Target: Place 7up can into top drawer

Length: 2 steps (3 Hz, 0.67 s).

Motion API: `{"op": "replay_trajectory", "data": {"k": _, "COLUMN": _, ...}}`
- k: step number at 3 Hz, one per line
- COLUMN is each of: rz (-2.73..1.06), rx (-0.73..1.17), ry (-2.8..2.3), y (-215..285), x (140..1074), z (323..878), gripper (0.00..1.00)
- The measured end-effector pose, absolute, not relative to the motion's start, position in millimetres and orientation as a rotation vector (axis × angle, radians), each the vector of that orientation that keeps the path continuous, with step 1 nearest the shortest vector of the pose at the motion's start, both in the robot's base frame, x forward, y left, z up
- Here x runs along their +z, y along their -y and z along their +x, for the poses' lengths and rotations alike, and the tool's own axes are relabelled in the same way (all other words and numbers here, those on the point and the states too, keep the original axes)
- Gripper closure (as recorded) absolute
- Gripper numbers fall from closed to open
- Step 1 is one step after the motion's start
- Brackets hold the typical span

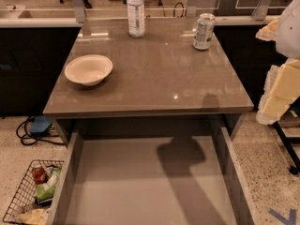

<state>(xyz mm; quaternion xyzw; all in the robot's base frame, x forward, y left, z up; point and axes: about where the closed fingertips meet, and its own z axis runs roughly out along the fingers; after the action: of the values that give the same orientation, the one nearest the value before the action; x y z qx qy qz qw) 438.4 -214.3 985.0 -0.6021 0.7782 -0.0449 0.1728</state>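
The 7up can (204, 31) stands upright at the far right of the grey tabletop (154, 78). It is silvery-white with greenish markings. The top drawer (150, 186) is pulled out below the table's front edge, and its flat bottom holds nothing but a shadow. My arm comes in at the right edge of the view, with its white casing above and the pale yellowish gripper (277, 95) below. The gripper hangs beside the table's right side, higher than the can and apart from it. It holds nothing that I can see.
A clear plastic bottle (136, 12) with a white label stands at the back middle. A white bowl (88, 69) sits at the left. A wire basket (30, 191) with packets is on the floor at the lower left. Cables (33, 128) lie left of the table.
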Motion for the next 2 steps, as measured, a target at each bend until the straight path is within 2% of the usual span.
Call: {"op": "replay_trajectory", "data": {"k": 2, "rz": -1.671, "rx": -0.143, "ry": -2.204, "y": 222.3, "x": 987.9, "z": 447.8, "gripper": 0.0}}
